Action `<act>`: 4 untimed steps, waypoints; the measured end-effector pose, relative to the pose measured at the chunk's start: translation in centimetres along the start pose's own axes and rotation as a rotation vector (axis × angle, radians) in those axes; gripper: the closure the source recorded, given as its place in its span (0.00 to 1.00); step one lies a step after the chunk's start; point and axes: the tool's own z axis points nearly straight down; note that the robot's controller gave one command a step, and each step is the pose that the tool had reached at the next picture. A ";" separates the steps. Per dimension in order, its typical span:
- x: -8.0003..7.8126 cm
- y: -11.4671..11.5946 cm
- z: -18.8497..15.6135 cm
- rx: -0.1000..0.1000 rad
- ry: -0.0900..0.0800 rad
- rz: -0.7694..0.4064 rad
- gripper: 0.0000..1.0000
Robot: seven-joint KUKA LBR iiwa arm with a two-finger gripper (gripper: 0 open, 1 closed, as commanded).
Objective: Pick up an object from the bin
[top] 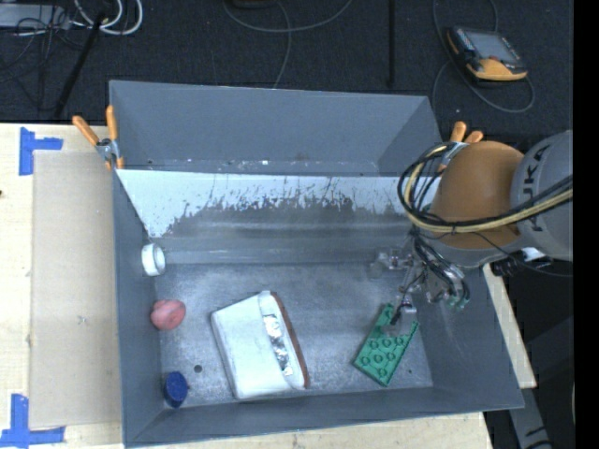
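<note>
Green studded building plate (385, 349): lies flat on the floor of the bin (281, 138), lower right in the camera view, one narrow end pointing toward the arm. End effector (406, 311): low over that end; open or closed cannot be told, no hold confirmed. Judgement: placed there to take the plate by its narrow end. White packet (255, 344) near; pink lump (168, 314), blue piece (175, 388) and white cap (153, 259) well apart, left.

Letters "KU", on the grey arm (547, 190)
</note>
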 end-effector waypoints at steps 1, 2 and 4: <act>3.3 -3.0 3.0 -0.002 -0.004 -0.081 0.00; 3.1 -2.9 2.7 -0.004 -0.008 -0.082 1.00; 3.6 -5.7 -16.2 0.002 -0.013 -0.564 1.00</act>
